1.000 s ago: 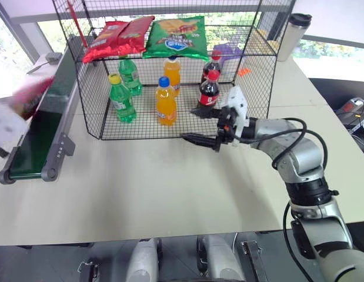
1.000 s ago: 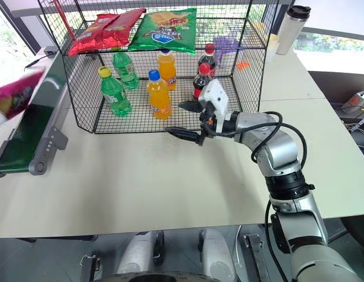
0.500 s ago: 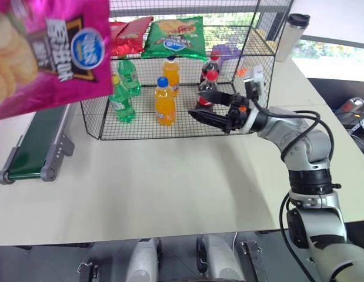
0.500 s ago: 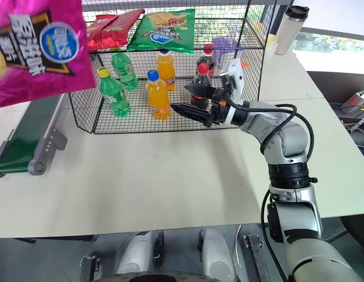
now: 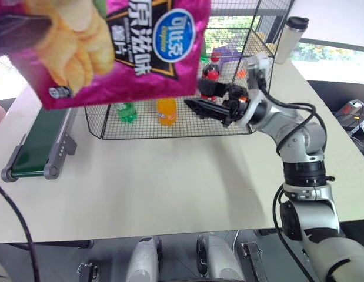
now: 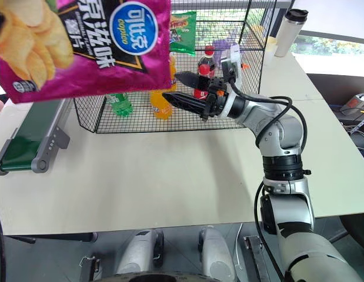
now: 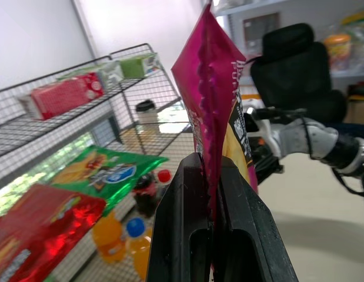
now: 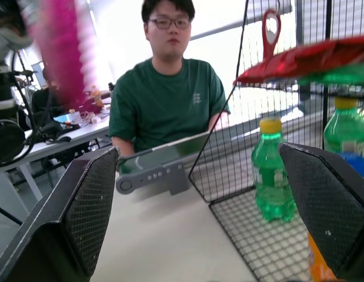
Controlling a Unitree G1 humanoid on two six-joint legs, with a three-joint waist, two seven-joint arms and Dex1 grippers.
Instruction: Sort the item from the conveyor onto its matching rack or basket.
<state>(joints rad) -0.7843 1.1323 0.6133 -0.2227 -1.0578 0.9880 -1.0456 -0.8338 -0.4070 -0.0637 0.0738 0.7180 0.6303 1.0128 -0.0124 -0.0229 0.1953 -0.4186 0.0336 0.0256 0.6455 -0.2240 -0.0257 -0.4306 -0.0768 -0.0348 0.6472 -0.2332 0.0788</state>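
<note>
1. The left hand (image 7: 214,235) is clenched on the edge of the magenta crisp bag (image 5: 120,50), black fingers pinching its crimped seam, as the left wrist view shows.
2. The bag hangs in the air close to the head camera, in front of the black wire rack (image 6: 240,70) and above the near end of the green conveyor (image 5: 37,144).
3. The right hand (image 6: 182,91) is spread wide and grasps nothing; it is raised just before the rack's front wall, fingers pointing toward the bag.
4. Inside the rack's lower tier stand cola bottles (image 5: 210,79), two orange bottles (image 5: 166,110) and two green bottles (image 8: 270,176); a green bag (image 6: 183,40) and a red bag (image 7: 43,235) lie on its upper tier.
5. Beyond the rack a steel tumbler (image 5: 289,38) stands on the counter (image 5: 170,182).
6. A person in a green shirt (image 8: 167,103) sits past the conveyor.
</note>
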